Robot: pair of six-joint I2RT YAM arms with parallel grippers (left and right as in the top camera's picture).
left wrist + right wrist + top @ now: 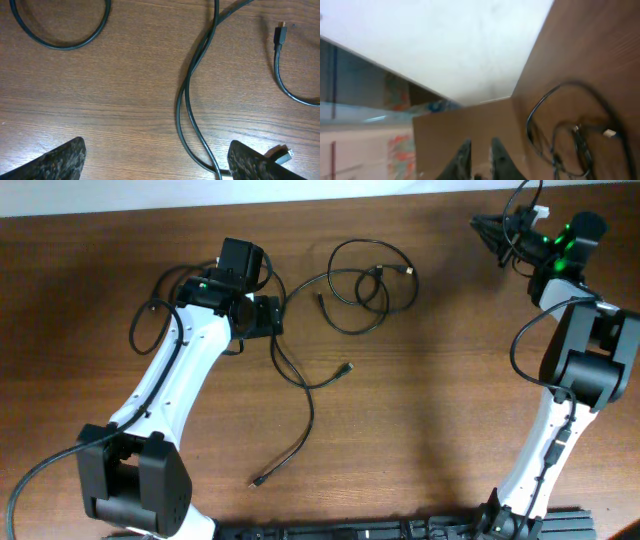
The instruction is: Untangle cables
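Note:
The cables are thin black cords on the brown table [420,400]. A loose coil [365,285] with plug ends lies at the top centre. A long cord [308,415] runs from beside my left gripper [272,315] down to a plug [255,480]. In the left wrist view my left gripper [155,155] is open wide and well above the wood. Two cord strands [187,100] pass between its fingers, close to the right finger. A plug end [281,31] lies to the right. My right gripper [490,228] is raised at the far right, shut and empty [480,150]. The coil [560,135] shows blurred beside it.
A thicker black loop [150,320] hangs by the left arm and shows in the left wrist view [60,42]. The table's back edge meets a white wall [470,50]. The arm bases stand at the front left [130,480] and front right [520,500].

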